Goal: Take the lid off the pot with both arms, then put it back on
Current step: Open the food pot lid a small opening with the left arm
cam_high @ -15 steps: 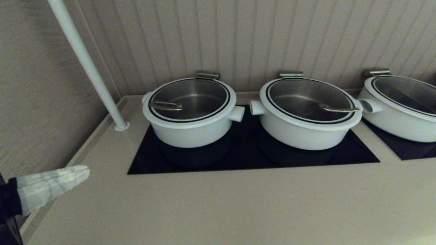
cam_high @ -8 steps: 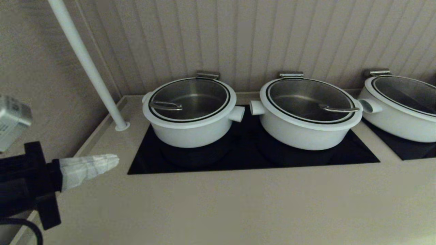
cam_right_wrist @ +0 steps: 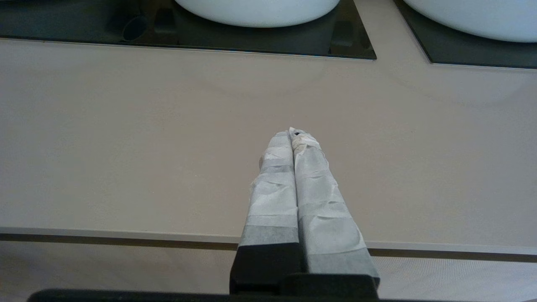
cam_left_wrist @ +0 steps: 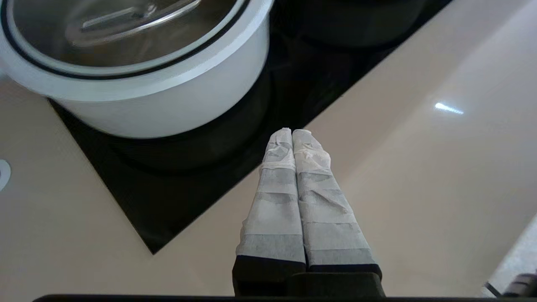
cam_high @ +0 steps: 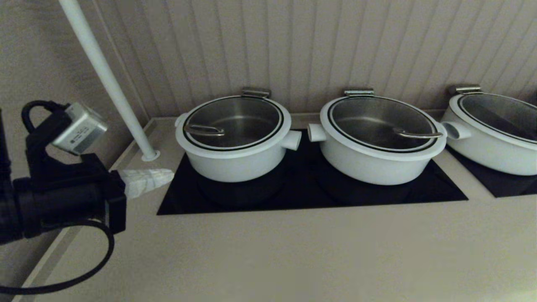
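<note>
- Compared with one second ago, you are seeing the left gripper (cam_high: 165,176) reaching much farther in from the left edge of the head view. Then only its taped fingers were showing low by the counter's left border; now the black wrist body, a looped cable and a small white-grey box (cam_high: 79,128) are also showing.
- The left gripper's tip is now hovering over the near left corner of the black cooktop panel (cam_high: 302,193), just left of the pot (cam_high: 235,161) and apart from it.
- In the left wrist view, the left gripper (cam_left_wrist: 292,133) is holding its two taped fingers (cam_left_wrist: 275,197) pressed together, with nothing between them.
- The pot is sitting on the left half of the panel, its stub handle pointing right. The lid (cam_high: 233,122) is resting closed on it, loop handle towards the left edge. Neither is differing from the earlier frames.
- A second white pot (cam_high: 377,161) is standing to the right on the same panel, and a third pot (cam_high: 491,144) is sitting at the right edge on a separate dark panel.
- The right gripper (cam_right_wrist: 293,133) is showing only in its own wrist view, hovering over the beige counter (cam_right_wrist: 126,134) near its front edge, fingers together and empty.
- A white pole (cam_high: 107,77) is rising slanted from the counter's back left corner, and vertically ribbed wall panelling (cam_high: 335,46) is running behind the pots.
</note>
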